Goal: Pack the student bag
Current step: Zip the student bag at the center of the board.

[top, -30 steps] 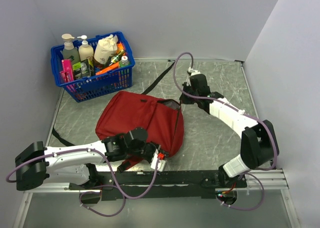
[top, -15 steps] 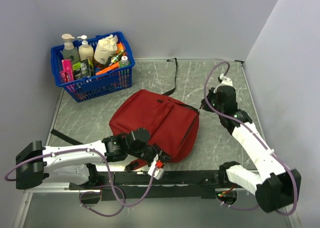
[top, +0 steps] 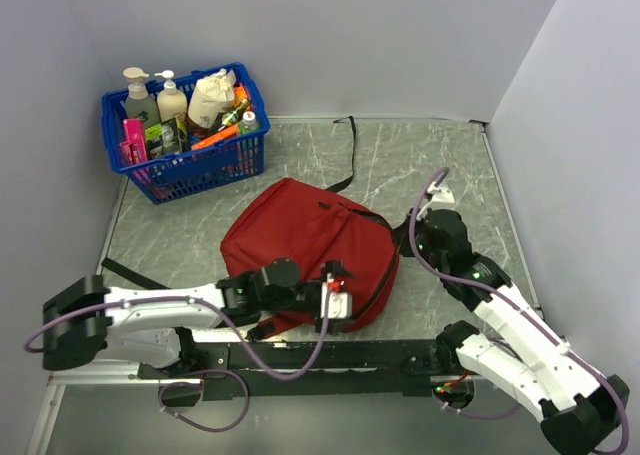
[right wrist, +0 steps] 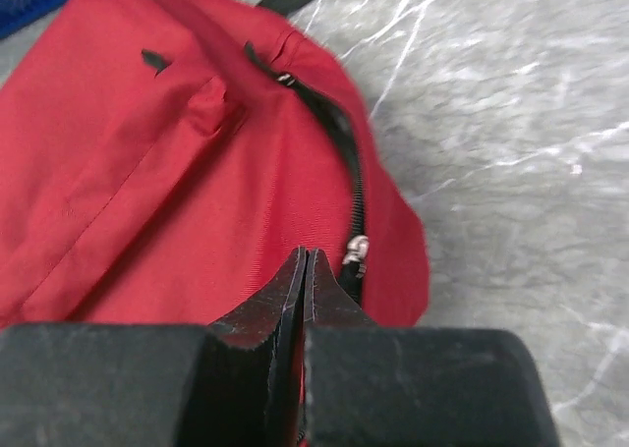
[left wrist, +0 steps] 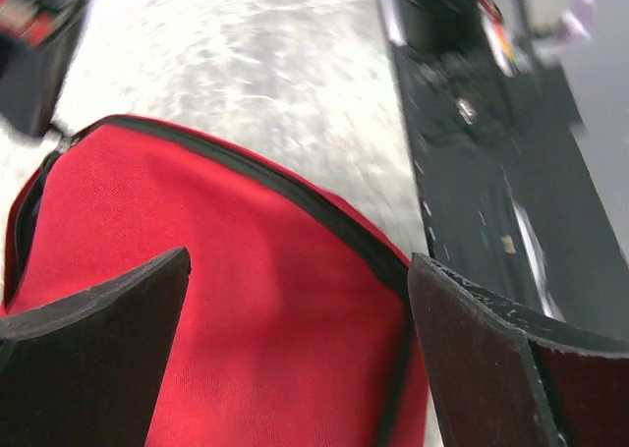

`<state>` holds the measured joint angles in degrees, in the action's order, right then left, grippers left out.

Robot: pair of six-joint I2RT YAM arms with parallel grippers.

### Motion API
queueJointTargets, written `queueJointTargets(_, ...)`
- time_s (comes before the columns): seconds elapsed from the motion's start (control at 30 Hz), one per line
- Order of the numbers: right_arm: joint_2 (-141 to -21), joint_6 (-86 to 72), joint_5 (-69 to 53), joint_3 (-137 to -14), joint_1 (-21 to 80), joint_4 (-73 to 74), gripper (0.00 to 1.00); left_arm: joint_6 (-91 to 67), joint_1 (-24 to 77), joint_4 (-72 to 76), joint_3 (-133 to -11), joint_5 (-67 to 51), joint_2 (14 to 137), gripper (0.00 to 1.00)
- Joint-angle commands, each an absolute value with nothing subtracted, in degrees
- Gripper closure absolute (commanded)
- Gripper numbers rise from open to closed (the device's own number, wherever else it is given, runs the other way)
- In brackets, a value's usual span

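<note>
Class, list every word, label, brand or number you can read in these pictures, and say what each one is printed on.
No text can be read anywhere.
Labels on the bottles and packets in the blue basket: too small to read.
Red backpack: no print visible in any view.

Closed fingers (right wrist: 265, 305) hover over the student bag (right wrist: 147, 172) beside zipper pull (right wrist: 356, 251).

Dark red backpack (top: 300, 235), black zips and straps. Behind the backpack, blue basket (top: 200, 167). Under the backpack, grey white-veined table (top: 420, 165). White, black-jointed left arm (top: 160, 310) and right arm (top: 520, 320).
</note>
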<state>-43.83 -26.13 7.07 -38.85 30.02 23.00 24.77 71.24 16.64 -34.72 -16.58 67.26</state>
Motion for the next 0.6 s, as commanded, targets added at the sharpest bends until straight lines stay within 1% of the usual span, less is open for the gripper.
queueJointTargets(0.0, -40.43, -26.81, 10.02, -38.41, 30.41, 24.79, 1.0, 7.84, 72.07, 31.1, -39.62, -6.16, 73.64, 0.04)
queueJointTargets(0.1, -40.86, -26.89, 9.49, -38.67, 30.41, 24.17, 1.0, 3.0, 73.21, 31.03, -43.58, -5.72, 78.3, 0.04)
queueJointTargets(0.23, -41.84, -26.28, 7.65, -39.2, 30.41, 22.42, 1.0, 0.36, 75.49, 32.08, -47.8, -0.18, 85.49, 0.04)
queueJointTargets(0.27, -42.01, -25.76, 7.47, -39.2, 30.41, 22.15, 1.0, -2.87, 75.5, 31.21, -50.42, 4.52, 86.91, 0.04)
queueJointTargets(0.47, -41.4, -23.73, 8.35, -39.38, 30.06, 21.09, 1.0, -7.12, 75.59, 24.18, -59.14, 7.29, 94.39, 0.04)
queueJointTargets(0.57, -40.52, -23.56, 7.74, -39.11, 29.19, 21.09, 1.0, -6.94, 75.67, 21.72, -59.94, 11.59, 95.98, 0.04)
